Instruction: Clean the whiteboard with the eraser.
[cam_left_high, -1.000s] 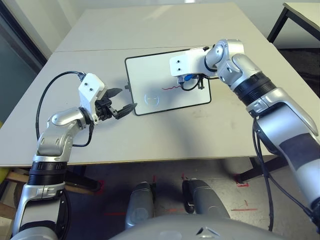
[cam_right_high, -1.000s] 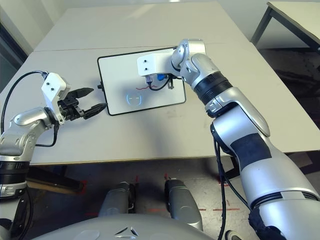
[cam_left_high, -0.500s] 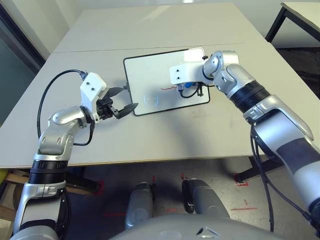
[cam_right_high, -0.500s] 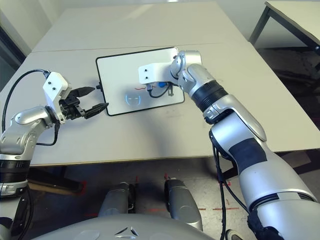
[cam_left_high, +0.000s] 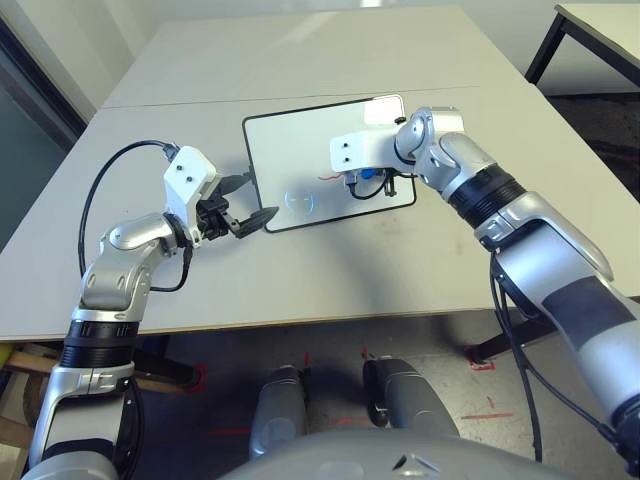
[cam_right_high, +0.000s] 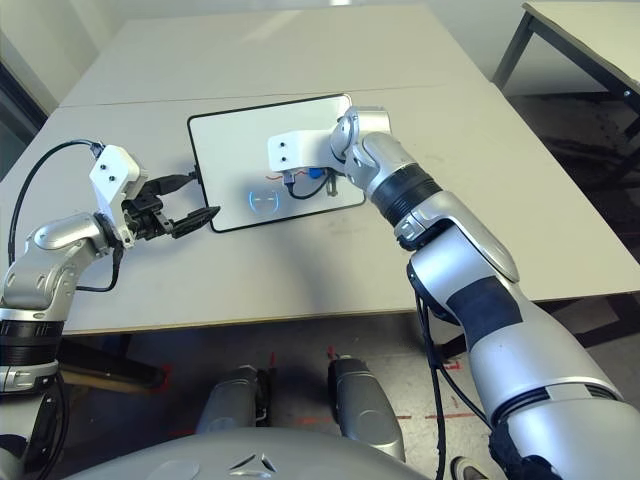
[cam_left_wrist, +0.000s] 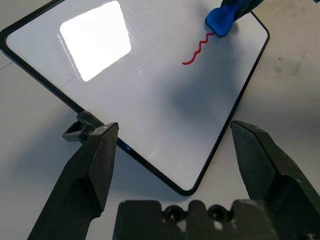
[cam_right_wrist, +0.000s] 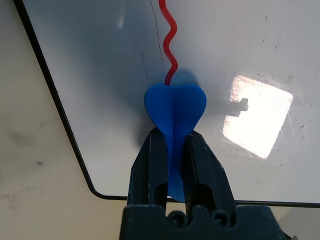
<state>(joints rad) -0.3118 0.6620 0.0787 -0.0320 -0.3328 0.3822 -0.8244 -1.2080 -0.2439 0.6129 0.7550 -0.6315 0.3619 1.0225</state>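
The rectangular white whiteboard (cam_left_high: 325, 160) with its thin black frame and rounded corners lies flat on the pale grey tabletop (cam_left_high: 330, 260), a little ahead of the robot's middle. The right end effector (cam_right_wrist: 172, 150) is clamped on the small bright blue bone-shaped eraser (cam_right_wrist: 175, 112), its two black fingers (cam_right_wrist: 152, 165) pinching the narrow waist so that the wider blue end presses on the board. That blue end meets one end of a wavy red pen line (cam_right_wrist: 171, 40), which runs away from it across the white surface. In the head views the eraser (cam_left_high: 366, 173) sits under the right arm's white wrist block (cam_left_high: 362, 150), over the board's right half.

Compared with a second ago, the right arm has lowered the eraser slightly, and less of the red line shows beside it in the head view.

The left end effector (cam_left_high: 243, 200) has stayed where it was, just off the board's left edge, its fingers (cam_left_wrist: 92, 165) spread wide and empty, next to the small grey side knob (cam_left_wrist: 79, 127). A faint bluish circular reflection (cam_left_high: 299, 200) lies on the board's near left part.
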